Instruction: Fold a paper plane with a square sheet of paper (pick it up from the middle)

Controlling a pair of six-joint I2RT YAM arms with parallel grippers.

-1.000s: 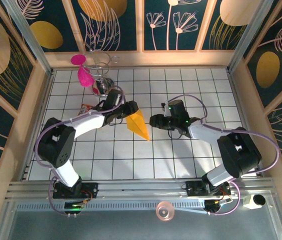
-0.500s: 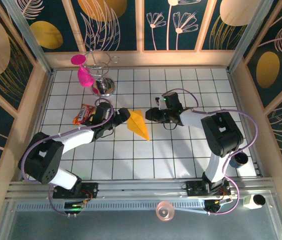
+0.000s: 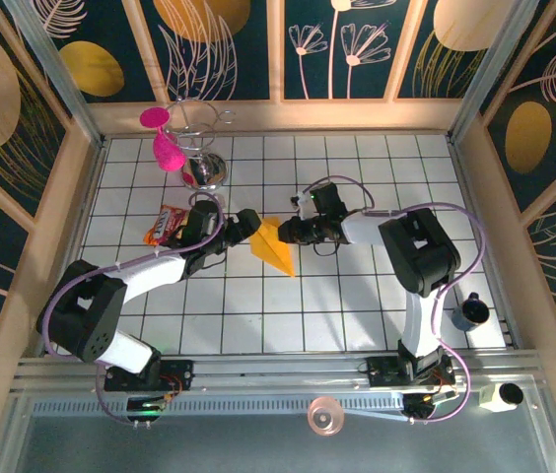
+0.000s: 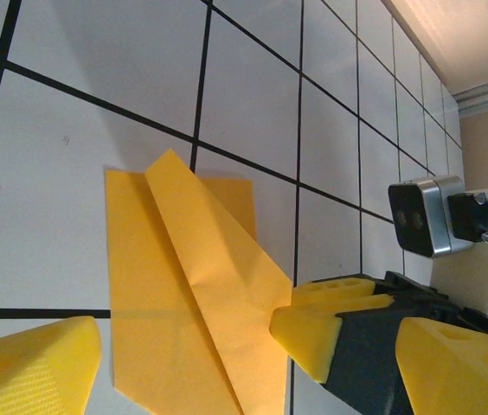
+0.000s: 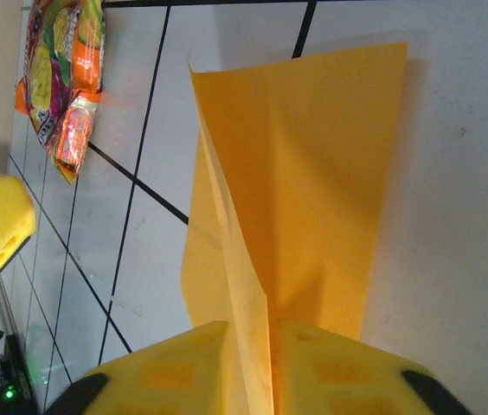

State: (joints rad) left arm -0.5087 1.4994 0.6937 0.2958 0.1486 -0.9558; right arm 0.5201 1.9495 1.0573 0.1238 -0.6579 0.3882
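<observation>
White tiled table (image 3: 357, 296). Right gripper (image 5: 270, 333) pinches paper plane (image 5: 313, 173) at centre ridge; left gripper (image 3: 247, 224) spread wide, empty. Risk: the thin fold may slip or crumple on lifting.

We see the paper plane (image 3: 274, 245) as thin, matt orange-yellow paper, smooth apart from its sharp creases. The surface (image 3: 357, 296) looks like smooth white tile with a faint sheen, ruled in black. On the left, the snack packet (image 3: 165, 225) is crinkly, glossy foil. The left pincer (image 4: 248, 350) has matt yellow plastic fingers (image 4: 32, 367) with a fine dotted grain. The right pincer (image 5: 270, 346) shows the same matt yellow, with shallow dimples. Far left, a rounded piece (image 3: 204, 169) shines like polished metal.
</observation>
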